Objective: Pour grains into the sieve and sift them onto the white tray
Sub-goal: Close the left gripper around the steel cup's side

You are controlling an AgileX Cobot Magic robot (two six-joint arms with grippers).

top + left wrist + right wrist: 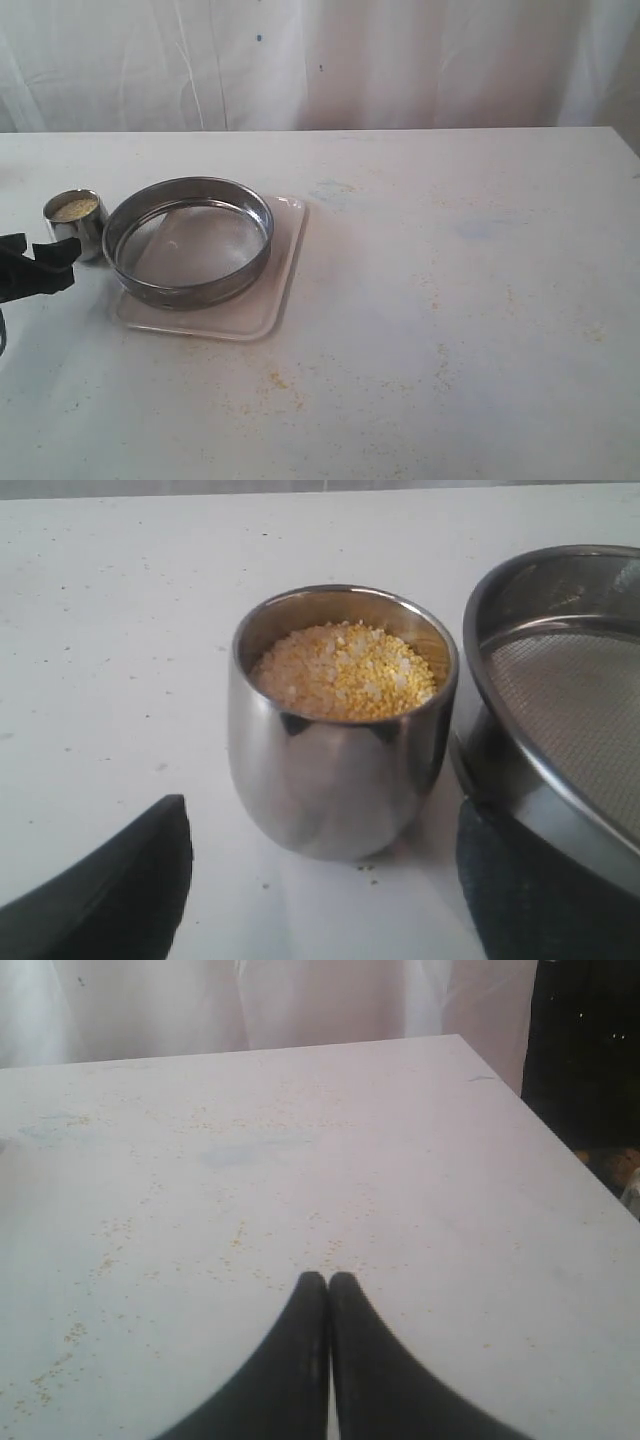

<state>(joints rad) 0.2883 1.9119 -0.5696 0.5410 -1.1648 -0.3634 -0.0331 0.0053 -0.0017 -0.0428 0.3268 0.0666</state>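
Observation:
A small rounded steel cup (pixel 77 222) (pixel 335 770) stands on the table at the far left, filled with the yellow-beige grains (pixel 74 208) (pixel 345 670). Right beside it the sieve (pixel 188 242) (pixel 560 700), empty, rests on the white tray (pixel 255 310). My left gripper (pixel 45 262) (pixel 325 880) is open, its black fingers (pixel 110 890) spread wide just short of the cup, with nothing between them. My right gripper (pixel 327 1282) is shut and empty above bare table; the exterior view does not show it.
Scattered grains (pixel 230 1245) speckle the white table (pixel 450 300). White curtains (pixel 320 60) hang behind the far edge. The table's right edge (pixel 560 1140) drops off to a dark area.

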